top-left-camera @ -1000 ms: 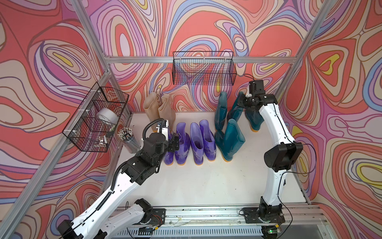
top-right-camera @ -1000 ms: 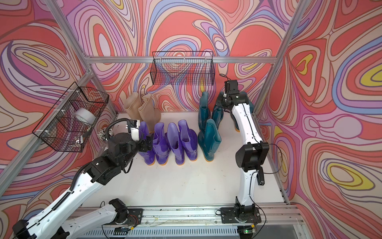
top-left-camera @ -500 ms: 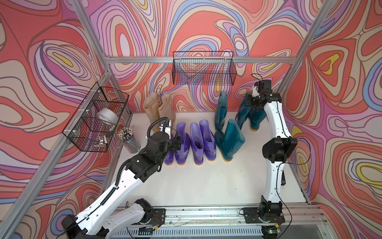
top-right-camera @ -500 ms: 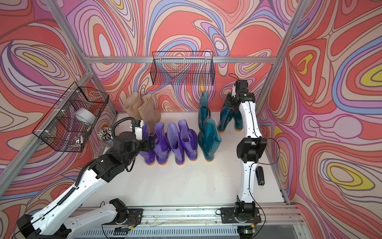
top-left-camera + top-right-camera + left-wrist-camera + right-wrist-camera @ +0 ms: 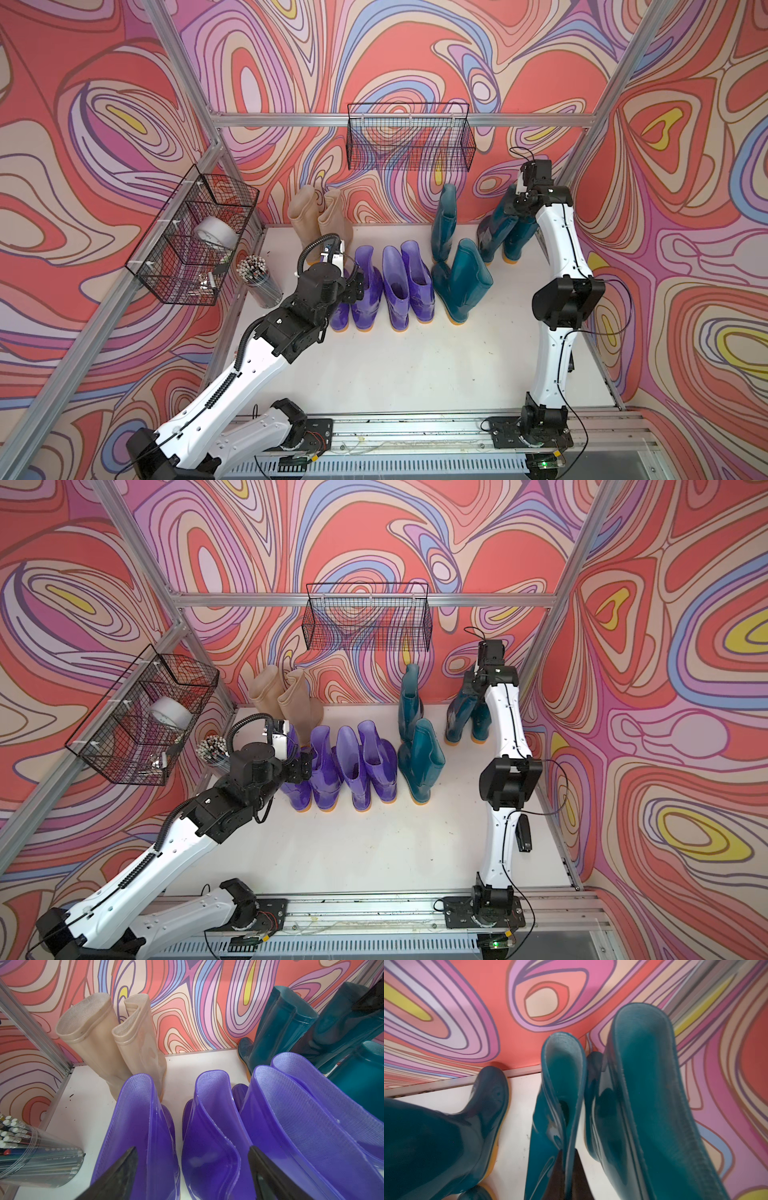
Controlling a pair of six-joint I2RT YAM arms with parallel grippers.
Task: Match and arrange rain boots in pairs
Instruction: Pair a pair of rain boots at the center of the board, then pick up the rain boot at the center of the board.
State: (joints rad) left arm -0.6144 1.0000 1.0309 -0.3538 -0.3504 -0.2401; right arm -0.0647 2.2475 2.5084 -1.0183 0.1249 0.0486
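Note:
Four purple rain boots point(image 5: 395, 286) stand in a row mid-table, toes toward the back. My left gripper point(image 5: 193, 1167) is open, its fingers straddling the shaft tops of the two leftmost purple boots point(image 5: 207, 1136); it shows in both top views point(image 5: 353, 286) point(image 5: 301, 766). Two beige boots point(image 5: 320, 218) stand against the back wall. Two teal boots point(image 5: 453, 257) stand right of the purple row. At the back right my right gripper point(image 5: 568, 1167) point(image 5: 519, 203) is shut on the shaft rim of a tilted teal boot point(image 5: 560, 1088) point(image 5: 494, 232), beside another teal boot point(image 5: 519, 237).
A wire basket point(image 5: 409, 141) hangs on the back wall. A second wire basket point(image 5: 195, 241) on the left rail holds a tape roll. A clear cup of pencils point(image 5: 259, 282) stands at the table's left edge. A black stapler point(image 5: 524, 833) lies by the right edge.
My right arm has carried the teal boot rightward, next to the other teal boot in the corner. My left arm has stayed over the purple boots, still open.

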